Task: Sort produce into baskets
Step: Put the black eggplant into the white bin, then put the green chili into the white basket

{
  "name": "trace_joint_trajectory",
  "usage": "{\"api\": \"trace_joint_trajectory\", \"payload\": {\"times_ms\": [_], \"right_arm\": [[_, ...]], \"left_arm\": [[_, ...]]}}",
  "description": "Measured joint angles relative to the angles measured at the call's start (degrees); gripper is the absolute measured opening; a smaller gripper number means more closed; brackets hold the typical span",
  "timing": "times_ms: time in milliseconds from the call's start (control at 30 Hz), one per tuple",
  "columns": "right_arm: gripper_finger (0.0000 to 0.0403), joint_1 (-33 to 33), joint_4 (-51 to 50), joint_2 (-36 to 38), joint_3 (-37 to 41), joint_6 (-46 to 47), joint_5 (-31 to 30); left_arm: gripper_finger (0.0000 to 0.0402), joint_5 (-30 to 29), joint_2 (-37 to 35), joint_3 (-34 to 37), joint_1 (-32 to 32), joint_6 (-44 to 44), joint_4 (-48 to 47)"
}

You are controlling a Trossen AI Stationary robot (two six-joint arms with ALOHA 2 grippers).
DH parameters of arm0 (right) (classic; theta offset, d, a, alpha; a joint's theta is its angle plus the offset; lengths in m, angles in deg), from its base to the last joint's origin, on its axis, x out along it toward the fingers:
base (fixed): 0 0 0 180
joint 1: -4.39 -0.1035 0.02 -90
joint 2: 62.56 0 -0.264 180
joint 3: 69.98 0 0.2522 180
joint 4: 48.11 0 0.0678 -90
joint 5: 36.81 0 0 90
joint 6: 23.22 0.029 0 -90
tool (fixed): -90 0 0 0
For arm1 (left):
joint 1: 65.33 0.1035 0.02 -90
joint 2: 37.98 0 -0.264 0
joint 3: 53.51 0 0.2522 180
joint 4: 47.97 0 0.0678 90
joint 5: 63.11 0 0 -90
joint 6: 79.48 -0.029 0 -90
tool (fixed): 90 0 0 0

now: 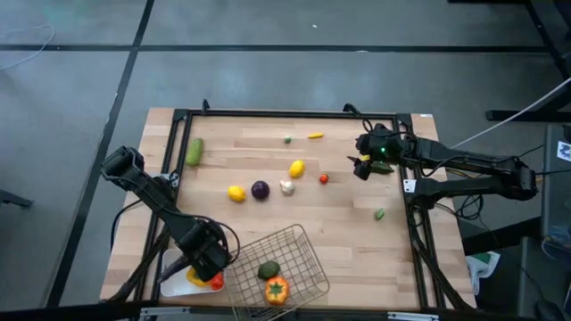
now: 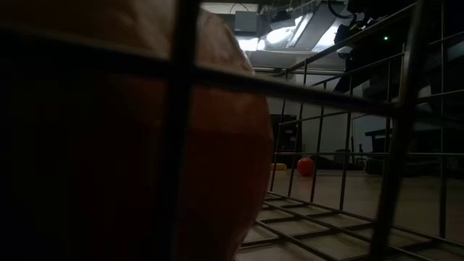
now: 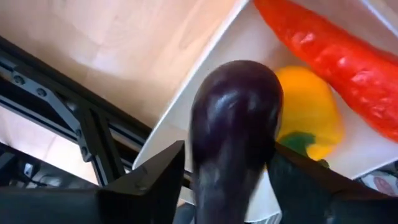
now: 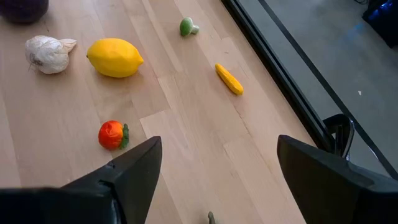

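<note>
My left gripper (image 1: 211, 265) hangs over the white tray (image 1: 171, 278) at the near left, pointing steeply down, opening around a purple eggplant (image 3: 236, 124). In the tray lie a yellow pepper (image 3: 309, 118) and a red pepper (image 3: 336, 62). The wire basket (image 1: 299, 242) beside it holds an orange pepper (image 1: 277, 289) and a green piece (image 1: 268, 269). My right gripper (image 1: 364, 166) waits open above the far right of the table, with nothing between its fingers (image 4: 134, 168). My left gripper has the eggplant between its two fingers, one finger (image 3: 163, 167) on each side of its body (image 3: 211, 168). The fingers come from above, slanting down, and lie along the eggplant. Its rounded end (image 3: 239, 81) sticks out past the fingertips over the tray; whether it rests there is hidden.
Loose on the table lie a cucumber (image 1: 194, 150), two lemons (image 1: 236, 193) (image 1: 296, 168), a purple onion (image 1: 260, 189), garlic (image 1: 286, 186), a small red piece (image 1: 323, 178), small green pieces (image 1: 287, 139) (image 1: 379, 214) and a small yellow pepper (image 1: 315, 135). A black frame (image 1: 294, 113) rims the table.
</note>
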Motion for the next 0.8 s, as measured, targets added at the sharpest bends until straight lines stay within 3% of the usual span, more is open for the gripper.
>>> {"api": "trace_joint_trajectory", "payload": {"times_ms": [233,467,800], "right_arm": [[0.0315,-0.02,0.00,0.00,0.00,0.01,0.00],[0.0315,-0.02,0.00,0.00,0.00,0.00,0.00],[0.0315,0.00,-0.23,0.00,0.00,-2.65,-1.04]], "left_arm": [[0.0261,0.08,0.00,0.01,0.02,-0.15,1.93],[0.0253,0.11,0.00,0.02,1.86,-0.76,1.89],[0.0238,0.11,0.00,0.02,7.39,-10.87,1.85]]}}
